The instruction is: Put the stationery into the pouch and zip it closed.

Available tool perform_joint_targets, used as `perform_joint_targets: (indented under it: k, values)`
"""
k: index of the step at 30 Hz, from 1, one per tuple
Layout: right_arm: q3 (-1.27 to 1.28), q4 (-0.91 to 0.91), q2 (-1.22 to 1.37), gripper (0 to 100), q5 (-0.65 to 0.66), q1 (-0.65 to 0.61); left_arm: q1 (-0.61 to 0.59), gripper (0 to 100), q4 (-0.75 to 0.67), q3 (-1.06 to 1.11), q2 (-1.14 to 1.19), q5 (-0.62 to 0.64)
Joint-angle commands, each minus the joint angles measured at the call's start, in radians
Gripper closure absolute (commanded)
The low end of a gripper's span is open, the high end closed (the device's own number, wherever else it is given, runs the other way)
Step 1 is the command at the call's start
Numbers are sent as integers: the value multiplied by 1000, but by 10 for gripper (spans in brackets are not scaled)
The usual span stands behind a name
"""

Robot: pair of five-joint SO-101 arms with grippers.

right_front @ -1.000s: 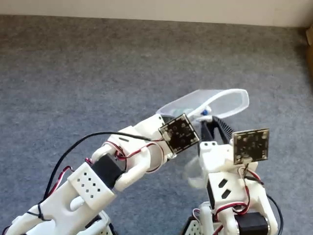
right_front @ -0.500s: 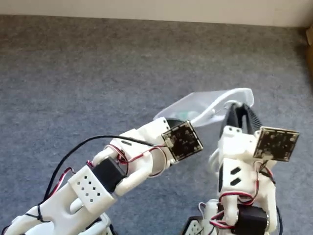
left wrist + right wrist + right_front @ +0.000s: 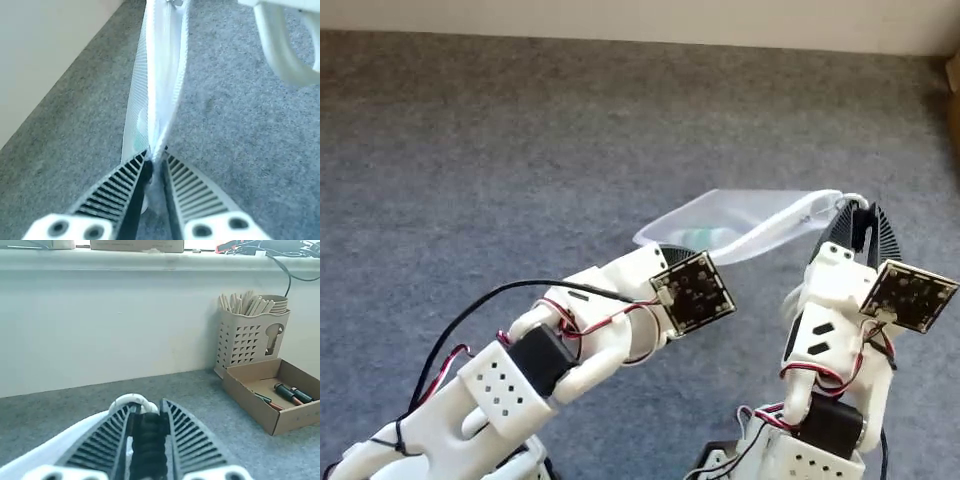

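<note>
Pouch (image 3: 730, 222), clear-white, is held off the grey tabletop (image 3: 520, 130), stretched between the two tools. Left tool (image 3: 667, 254) pinches the near end. In the left wrist view its jaws are pressed together (image 3: 155, 162) on the pouch edge (image 3: 160, 75), and the zip line runs straight away from them. Right tool (image 3: 860, 225) is at the far end. In the right wrist view its jaws (image 3: 147, 412) are nearly together on the white pull (image 3: 131, 402), with pouch fabric (image 3: 60, 450) below. The high view shows something green (image 3: 705, 236) inside the pouch, too blurred to name. The right wrist view also shows a beige basket (image 3: 252, 337) of sticks by the wall and a cardboard box (image 3: 272, 395) with pens (image 3: 287, 392), well apart from the pouch.
</note>
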Motion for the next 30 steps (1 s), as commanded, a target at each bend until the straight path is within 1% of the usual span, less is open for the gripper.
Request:
perform_joint_targets:
  k: [1,5,8,13,16,21,25,30]
  values:
    - [-21,-56,-2,993,-3,81,-47,994,37,64,-147,6]
    - [-4,-104,-2,993,-11,154,-47,994,37,145,-326,6]
    - [41,-165,-2,993,-11,163,-48,994,37,183,-421,6]
    - [65,-188,-2,993,-11,163,-107,994,37,191,-470,8]
    - [70,-186,-2,993,-11,154,-116,994,37,191,-475,9]
    - [79,-177,-4,993,-5,58,-114,994,37,196,-478,12]
    - [127,-148,-4,993,0,-90,-116,994,37,196,-478,12]
    - [186,-150,-4,993,127,-268,-111,994,37,197,-478,12]
